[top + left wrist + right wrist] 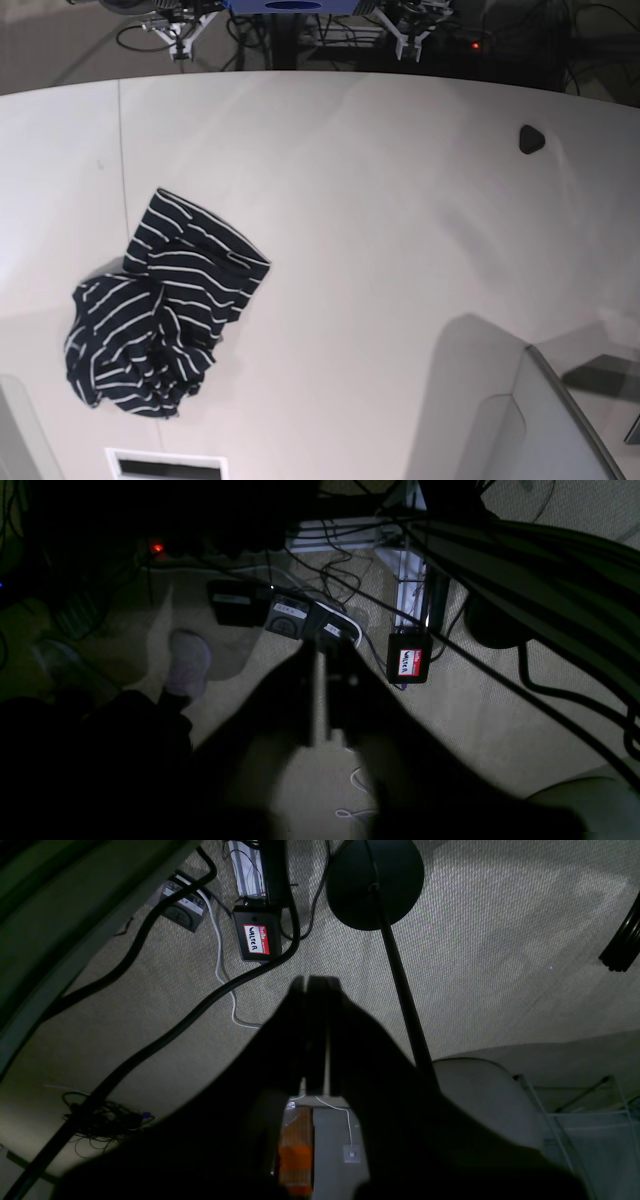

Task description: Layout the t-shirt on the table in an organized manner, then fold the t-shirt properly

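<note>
The t-shirt (160,310), dark with thin white stripes, lies crumpled in a heap on the left part of the white table (400,200). Both grippers show at the top edge of the base view. In the left wrist view my left gripper (327,642) is a dark silhouette over the carpeted floor, its fingers nearly together with only a thin slit between them and nothing held. My right gripper (316,980) also points down at the floor beside the table, fingers pressed together and empty. Both grippers are away from the shirt.
A small black object (531,139) sits at the table's far right. A grey slanted shape (530,420) fills the base view's lower right corner. On the floor are cables, a black box with a red name label (256,940), a round black stand base (375,882) and a person's shoe (187,662).
</note>
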